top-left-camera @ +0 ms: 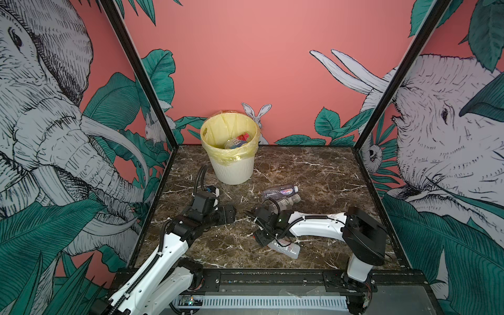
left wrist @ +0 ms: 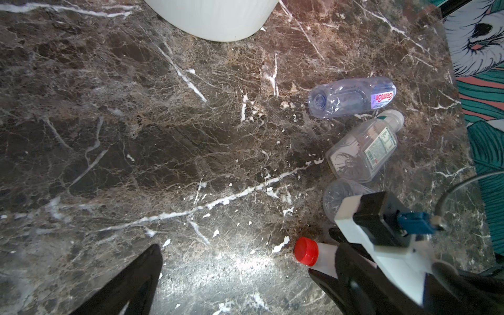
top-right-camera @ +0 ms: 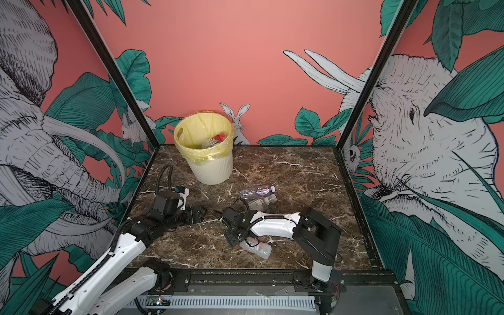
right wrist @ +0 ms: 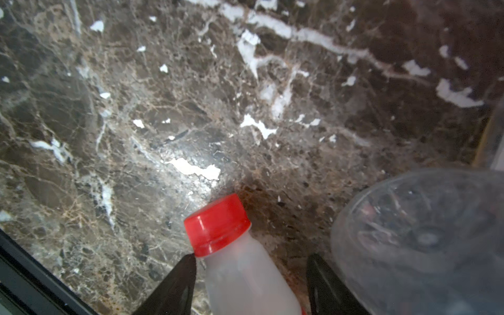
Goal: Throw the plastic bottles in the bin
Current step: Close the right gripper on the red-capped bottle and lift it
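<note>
Your right gripper (right wrist: 252, 257) is low over the marble table (right wrist: 136, 109), with its jaws apart around the red-capped bottle (right wrist: 240, 278). One finger touches the neck just under the cap and the other has a small gap to the body, so it is not clamped. This bottle is milky white and lies on its side, and its cap points out past the fingertips toward your left gripper (top-left-camera: 227, 214). The left gripper has its jaws wide apart and holds nothing. It is near the right one, tip facing tip, with a little bare table between them.

Just beside the right gripper, on its side toward the bin, lies a clear bottle (left wrist: 338, 199). Farther from that hand comes a squarish clear bottle (left wrist: 362, 147) with a pale cap, then a clear bottle with a purple label (left wrist: 351, 96).

The bin (top-left-camera: 231, 166) stands upright, well apart from both grippers, past the left gripper toward the back wall — inside its yellow bag (top-left-camera: 218, 128) you can see a few bottles (top-left-camera: 238, 140).
</note>
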`<control>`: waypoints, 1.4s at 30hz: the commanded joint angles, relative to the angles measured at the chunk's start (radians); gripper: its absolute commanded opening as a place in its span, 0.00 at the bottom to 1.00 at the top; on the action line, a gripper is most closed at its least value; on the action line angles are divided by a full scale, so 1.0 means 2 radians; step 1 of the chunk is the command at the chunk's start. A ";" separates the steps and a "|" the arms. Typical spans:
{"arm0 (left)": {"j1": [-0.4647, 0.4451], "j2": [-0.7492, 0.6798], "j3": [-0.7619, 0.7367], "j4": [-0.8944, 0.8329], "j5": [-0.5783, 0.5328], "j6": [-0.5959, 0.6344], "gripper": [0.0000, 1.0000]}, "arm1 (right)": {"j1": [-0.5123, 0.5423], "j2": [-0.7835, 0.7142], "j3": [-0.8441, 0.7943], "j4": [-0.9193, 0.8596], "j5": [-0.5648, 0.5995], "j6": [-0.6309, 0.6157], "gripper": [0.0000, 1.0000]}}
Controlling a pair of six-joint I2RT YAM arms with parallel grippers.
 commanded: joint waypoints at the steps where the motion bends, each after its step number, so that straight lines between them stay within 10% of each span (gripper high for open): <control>1: -0.001 -0.007 -0.005 -0.006 -0.008 -0.005 0.99 | 0.003 0.010 0.010 0.010 -0.004 0.002 0.61; 17: -0.001 -0.012 0.000 -0.014 -0.015 -0.004 0.99 | 0.008 0.010 0.008 0.031 -0.013 0.016 0.41; 42: 0.000 -0.027 0.004 -0.017 -0.016 -0.010 1.00 | -0.051 -0.126 -0.061 0.167 -0.020 0.125 0.35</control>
